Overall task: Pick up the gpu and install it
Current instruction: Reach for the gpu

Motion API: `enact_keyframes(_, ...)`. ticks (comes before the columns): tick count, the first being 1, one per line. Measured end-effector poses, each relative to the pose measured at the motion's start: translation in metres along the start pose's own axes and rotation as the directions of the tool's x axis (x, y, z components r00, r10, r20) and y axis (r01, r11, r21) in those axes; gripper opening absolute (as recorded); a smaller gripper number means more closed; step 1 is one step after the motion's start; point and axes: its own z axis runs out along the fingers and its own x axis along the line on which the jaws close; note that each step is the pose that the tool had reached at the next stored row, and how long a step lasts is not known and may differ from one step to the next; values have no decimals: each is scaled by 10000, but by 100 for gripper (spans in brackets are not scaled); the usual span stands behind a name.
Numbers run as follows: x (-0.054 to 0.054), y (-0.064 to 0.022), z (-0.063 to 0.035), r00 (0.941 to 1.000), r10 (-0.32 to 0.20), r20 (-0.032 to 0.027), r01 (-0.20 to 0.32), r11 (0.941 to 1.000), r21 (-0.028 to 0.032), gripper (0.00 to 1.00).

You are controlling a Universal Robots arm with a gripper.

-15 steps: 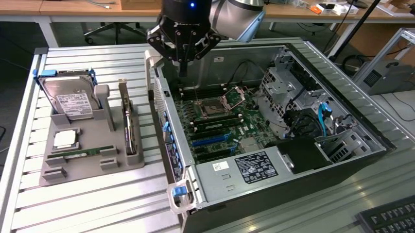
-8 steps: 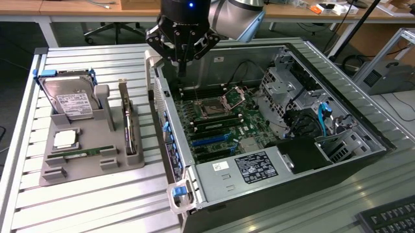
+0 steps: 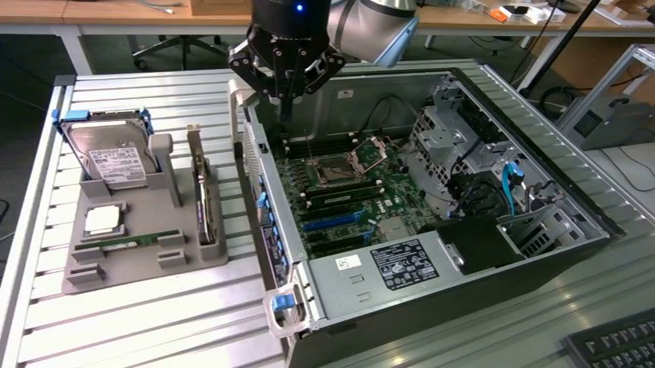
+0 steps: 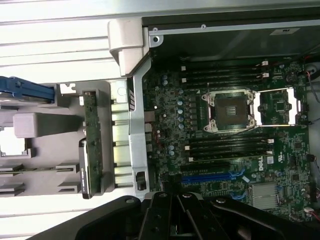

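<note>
The gpu [image 3: 202,195] stands on its long edge in a slot of the grey holder [image 3: 143,264], at the exterior view's left of the open computer case [image 3: 430,299]. In the wrist view the gpu [image 4: 92,145] is seen edge-on as a green strip with a dark body beneath. My black gripper [image 3: 284,96] hangs by the case's left wall, above the motherboard [image 3: 348,184] and apart from the gpu. Its fingers are together and hold nothing. The gripper [image 4: 176,200] also shows over the board's blue slots [image 4: 215,176].
The holder also carries a silver hard drive [image 3: 107,157] with blue handles, a square processor [image 3: 103,220] and a small green RAM stick [image 3: 133,241]. Drive cages and blue cables [image 3: 511,188] fill the case's right side. A keyboard [image 3: 614,349] lies at the exterior view's lower right.
</note>
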Motion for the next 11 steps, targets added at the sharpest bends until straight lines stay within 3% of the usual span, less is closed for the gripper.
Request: enact_keyframes(11,20,-1,0,10000,0,0,0,10000,0,10)
